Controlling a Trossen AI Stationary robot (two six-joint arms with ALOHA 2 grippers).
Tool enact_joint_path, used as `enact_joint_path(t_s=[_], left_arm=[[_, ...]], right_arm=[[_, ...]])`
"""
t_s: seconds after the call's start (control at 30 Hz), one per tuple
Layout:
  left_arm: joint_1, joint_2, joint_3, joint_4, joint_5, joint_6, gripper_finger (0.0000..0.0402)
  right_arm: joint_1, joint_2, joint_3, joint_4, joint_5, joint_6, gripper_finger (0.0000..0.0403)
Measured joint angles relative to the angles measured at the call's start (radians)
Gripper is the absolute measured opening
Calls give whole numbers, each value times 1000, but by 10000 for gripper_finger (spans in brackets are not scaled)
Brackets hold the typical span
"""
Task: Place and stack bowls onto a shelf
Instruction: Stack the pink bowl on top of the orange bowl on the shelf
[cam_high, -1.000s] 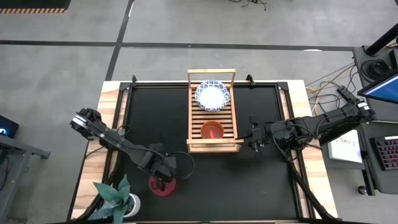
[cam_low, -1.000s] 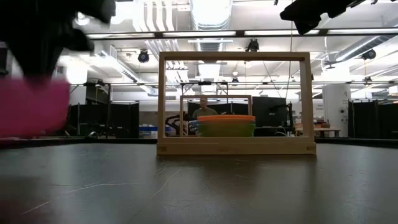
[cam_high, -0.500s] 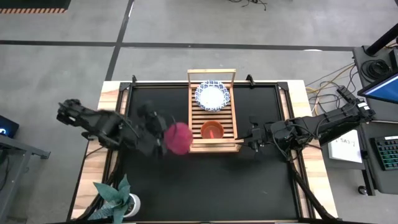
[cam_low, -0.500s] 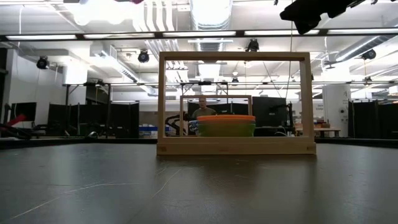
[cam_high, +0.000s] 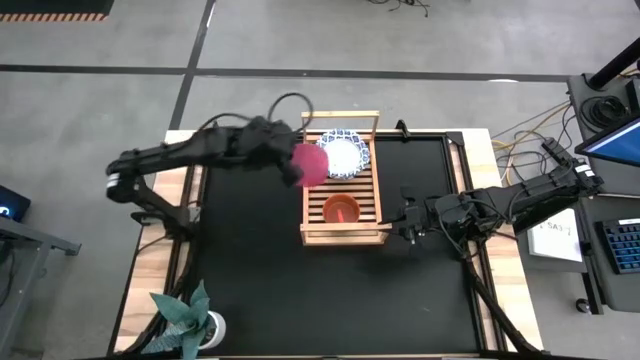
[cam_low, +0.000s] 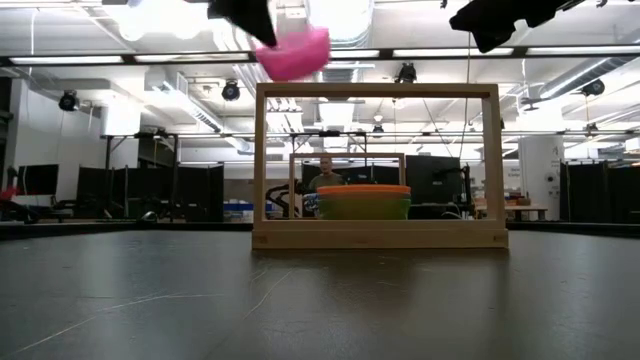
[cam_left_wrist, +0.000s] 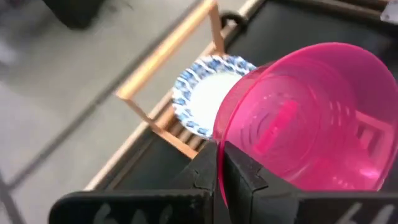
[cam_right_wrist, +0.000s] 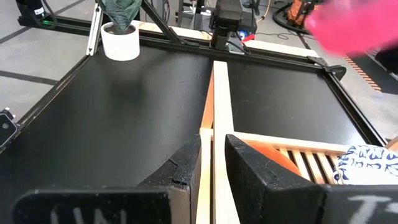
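Note:
My left gripper (cam_high: 284, 163) is shut on the magenta bowl (cam_high: 310, 165) and holds it high over the far left part of the wooden shelf (cam_high: 372, 190). White bowls with blue rims (cam_high: 340, 152) lie on the shelf's far slats. The orange-red bowl (cam_high: 340, 210) sits on the near slats, nested in a green one (cam_low: 362, 210). My right gripper (cam_high: 397, 228) hovers at the shelf's near right corner, just above the top rail (cam_right_wrist: 213, 93). Its fingers are a little apart and hold nothing. My left gripper pinches the magenta bowl's rim (cam_left_wrist: 217, 138) between its two fingers, one inside the bowl and one outside. It comes at the bowl from the table's left. The bowl (cam_low: 293, 52) is lifted clear above the shelf's frame and tilted, with its hollow toward the wrist.
A potted plant (cam_high: 190, 318) stands at the table's near left corner. The shelf's tall end frames (cam_low: 380, 92) rise above the slats. The black mat (cam_high: 250, 260) spreads to the left and near side of the shelf. A person (cam_low: 325, 176) is far behind the table.
My left gripper has risen from the table's near left part with the magenta bowl. It has carried the bowl toward the far edge and to the right, to a point over the shelf's far left side. The bowl has gone from the table to high in the air, tilted.

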Motion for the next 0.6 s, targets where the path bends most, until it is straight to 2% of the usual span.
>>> enact_joint_path(t_s=[0.07,0.13,0.37,0.6], left_arm=[[45,49,0,28,81,23,0],[66,97,0,37,117,62,0],[83,228,-1,76,167,89,0],[80,298,-1,161,254,89,0]], right_arm=[[0,0,0,0,0,-1,61],[0,0,0,0,0,-3,61],[0,0,0,0,0,-7,61],[0,0,0,-1,0,-11,61]])
